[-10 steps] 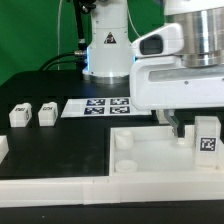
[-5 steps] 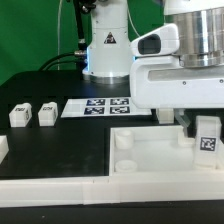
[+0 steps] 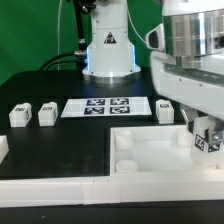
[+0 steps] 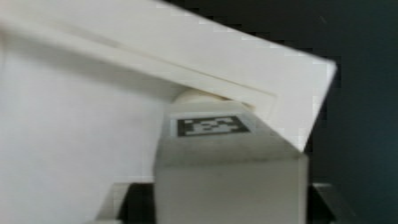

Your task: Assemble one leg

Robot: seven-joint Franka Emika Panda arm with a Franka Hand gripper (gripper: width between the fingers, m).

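Note:
My gripper (image 3: 206, 133) is shut on a leg (image 3: 210, 141), a small white block whose black-and-white marker faces the camera. It holds the leg, slightly tilted, at the near right corner of the large white tray (image 3: 160, 160) on the exterior view's right. In the wrist view the leg (image 4: 222, 160) fills the gap between my fingers (image 4: 125, 203), with its end at the tray's corner (image 4: 249, 85). Whether it touches the tray I cannot tell. Three more legs stand on the table: two at the left (image 3: 20, 114) (image 3: 46, 113), one (image 3: 166, 110) behind the tray.
The marker board (image 3: 108, 105) lies flat between the loose legs. The tray has round sockets (image 3: 125, 141) along its left side. A white part (image 3: 2, 148) shows at the left edge. The robot's base (image 3: 108, 45) stands at the back.
My hand has turned a lot, uncovering the leg behind the tray. The held leg now tilts at the tray's corner.

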